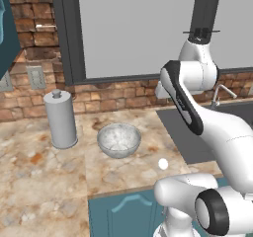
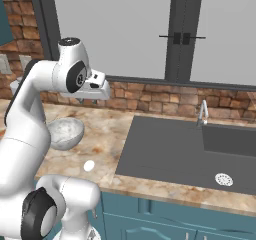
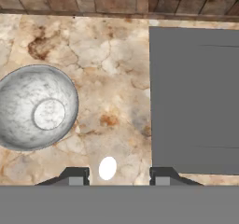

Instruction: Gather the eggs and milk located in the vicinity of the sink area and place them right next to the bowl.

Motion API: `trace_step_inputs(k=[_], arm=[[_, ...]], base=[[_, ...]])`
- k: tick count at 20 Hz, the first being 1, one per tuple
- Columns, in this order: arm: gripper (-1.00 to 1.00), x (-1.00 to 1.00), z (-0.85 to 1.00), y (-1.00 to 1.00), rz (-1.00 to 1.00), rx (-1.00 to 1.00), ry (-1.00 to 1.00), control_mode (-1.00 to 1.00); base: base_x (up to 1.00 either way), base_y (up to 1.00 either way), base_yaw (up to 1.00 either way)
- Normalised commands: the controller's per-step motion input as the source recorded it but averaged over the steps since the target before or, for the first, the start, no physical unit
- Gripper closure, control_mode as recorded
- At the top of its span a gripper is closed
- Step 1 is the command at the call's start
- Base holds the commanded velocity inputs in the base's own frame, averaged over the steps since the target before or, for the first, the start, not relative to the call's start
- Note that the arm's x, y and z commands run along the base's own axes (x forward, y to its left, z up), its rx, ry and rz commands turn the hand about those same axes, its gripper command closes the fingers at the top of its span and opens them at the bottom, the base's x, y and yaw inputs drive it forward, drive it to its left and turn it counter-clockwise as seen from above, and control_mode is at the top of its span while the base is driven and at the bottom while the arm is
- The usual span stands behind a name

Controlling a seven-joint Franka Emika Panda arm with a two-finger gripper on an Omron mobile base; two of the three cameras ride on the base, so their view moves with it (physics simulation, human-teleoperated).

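Marble counter (image 1: 44, 181) under brick wall. Bowl (image 3: 35, 107) at left of hand view, white egg (image 3: 108, 167) bottom centre, near bowl and apart from it. Gripper (image 3: 119, 176) jaws parted, seemingly holding nothing, egg well below the tips. Sink (image 2: 170, 151) at right.

Base views flank arm, share bowl (image 1: 118, 140), hand view overhead

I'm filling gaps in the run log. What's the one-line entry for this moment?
gripper: high above counter, jaws apart, empty | white egg: on counter between bowl and sink | milk: unseen
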Motion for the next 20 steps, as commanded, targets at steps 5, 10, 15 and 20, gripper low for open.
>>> trace_step_inputs(k=[5, 10, 15, 20], arm=[[-1.0, -0.01, -0.09, 0.0, -0.05, 0.0, -0.04, -1.0], [-1.0, -0.08, -0.22, 0.0, -0.1, 0.0, 0.01, -1.0], [-1.0, -0.2, -0.22, 0.0, -0.1, 0.0, 0.06, -1.0], [-1.0, -0.12, -0.1, 0.0, -0.08, 0.0, 0.02, -1.0]], base=[[0.0, 0.0, 0.0], [0.0, 0.0, 0.0], [0.0, 0.0, 0.0], [0.0, 0.0, 0.0]])
